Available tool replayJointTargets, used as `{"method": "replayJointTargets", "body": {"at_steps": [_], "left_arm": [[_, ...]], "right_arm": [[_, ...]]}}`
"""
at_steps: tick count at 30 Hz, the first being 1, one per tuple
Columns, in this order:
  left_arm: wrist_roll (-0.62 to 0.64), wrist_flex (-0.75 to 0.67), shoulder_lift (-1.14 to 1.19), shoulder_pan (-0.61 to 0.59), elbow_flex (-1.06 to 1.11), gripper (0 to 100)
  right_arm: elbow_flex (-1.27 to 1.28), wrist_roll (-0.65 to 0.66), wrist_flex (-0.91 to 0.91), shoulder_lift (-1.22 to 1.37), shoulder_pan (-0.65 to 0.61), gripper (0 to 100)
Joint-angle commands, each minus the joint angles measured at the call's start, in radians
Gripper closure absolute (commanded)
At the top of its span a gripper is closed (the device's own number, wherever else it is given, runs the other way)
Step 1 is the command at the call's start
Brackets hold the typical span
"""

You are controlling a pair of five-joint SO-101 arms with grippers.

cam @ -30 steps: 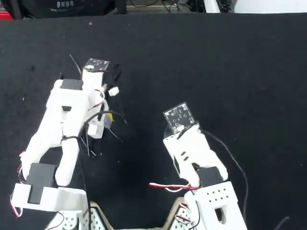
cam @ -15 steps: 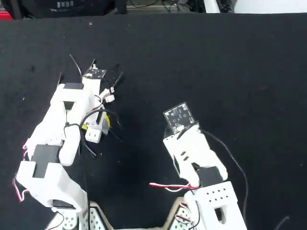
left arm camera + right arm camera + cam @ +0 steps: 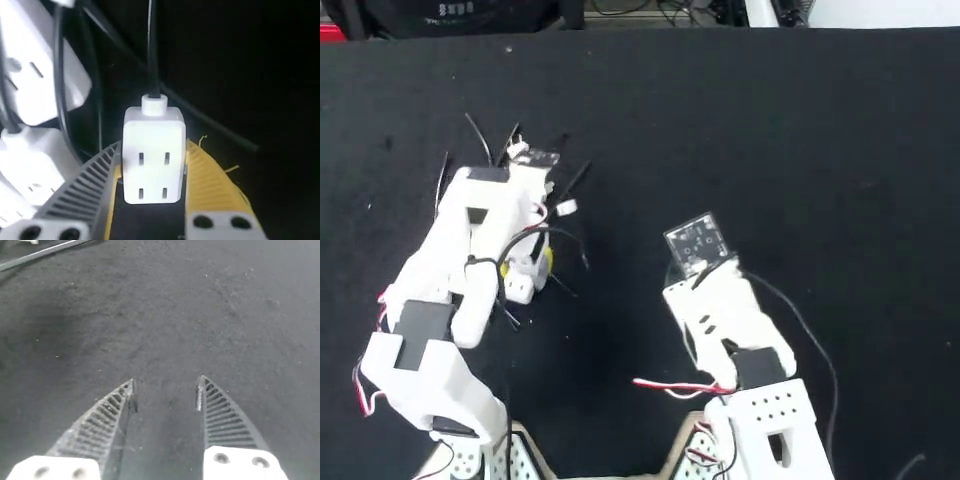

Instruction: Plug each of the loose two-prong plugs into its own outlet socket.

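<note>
White socket block (image 3: pixel 154 135), slots facing the wrist camera, clamped by its sides in the left gripper (image 3: pixel 151 172); about 8 o'clock on the table in the high view. Black cord (image 3: pixel 151 50) runs off it among other cords, beside more white outlets (image 3: pixel 30 95). Risk: a lift tugs the tangle, dragging neighbours or twisting the block loose. Right gripper (image 3: pixel 165 390) spread apart over bare black table (image 3: pixel 225 300), near centre, likely too far off to steady anything.

A white socket block (image 3: pixel 154 155), black cord leaving its end, is showing two slot pairs, near other white sockets (image 3: pixel 37 80).
</note>
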Motion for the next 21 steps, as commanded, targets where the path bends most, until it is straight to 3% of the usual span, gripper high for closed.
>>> {"method": "replayJointTargets", "body": {"at_steps": [1,7,10,14,17,21], "left_arm": [[0.087,0.146,-0.008,0.081,-0.211,97],[0.158,0.359,-0.005,0.263,-0.424,97],[0.157,0.347,0.002,0.375,-0.395,97],[0.155,0.229,-0.006,0.464,-0.249,93],[0.155,0.183,-0.008,0.47,-0.186,81],[0.153,0.189,-0.008,0.418,-0.228,82]], "right_arm": [[-0.035,-0.086,-0.025,-0.018,0.117,81.9],[-0.065,-0.255,-0.034,-0.018,0.299,81.9],[-0.056,-0.293,-0.066,-0.018,0.341,81.9],[-0.05,-0.293,-0.075,-0.018,0.339,81.9],[-0.047,-0.292,-0.077,-0.018,0.338,81.9],[-0.047,-0.292,-0.077,-0.018,0.338,81.9]]}}
